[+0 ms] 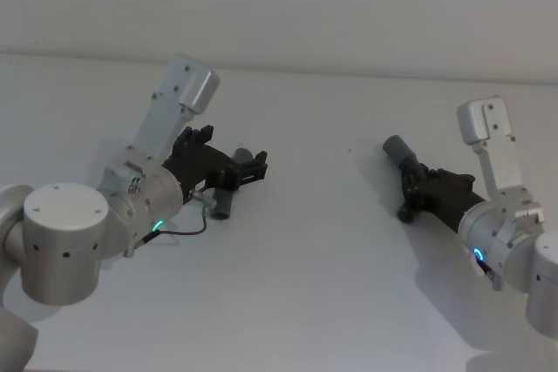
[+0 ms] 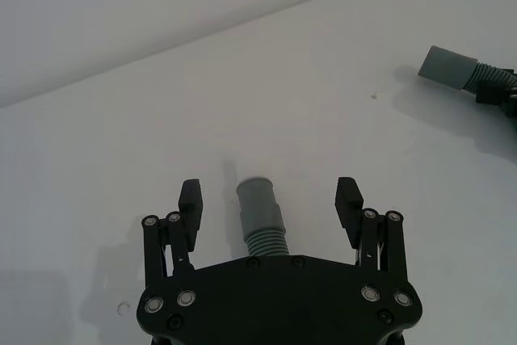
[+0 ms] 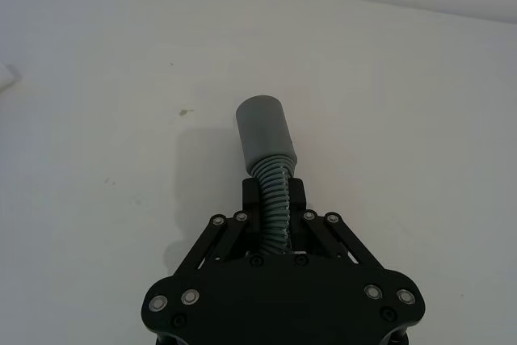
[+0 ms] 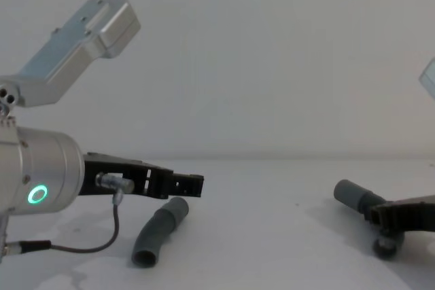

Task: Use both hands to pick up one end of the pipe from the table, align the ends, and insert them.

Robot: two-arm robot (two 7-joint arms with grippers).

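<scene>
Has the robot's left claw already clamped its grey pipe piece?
No, the left gripper's fingers stand open, with a gap to the grey pipe piece on each side.

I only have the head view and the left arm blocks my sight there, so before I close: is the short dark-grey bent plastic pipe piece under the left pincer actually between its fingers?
Observer: Yes. In the left wrist view the black plastic left pincer is open, one finger either side of the short dark-grey bent plastic pipe piece, neither touching it.
Operator: Am I low enough?
Observer: Probably not: in the chest view its fingertips sit above that piece, which lies on the plain white table.
Operator: And the right side?
Observer: The right wrist view shows the black plastic right pincer shut on the ribbed part of the other dark-grey pipe piece.
</scene>
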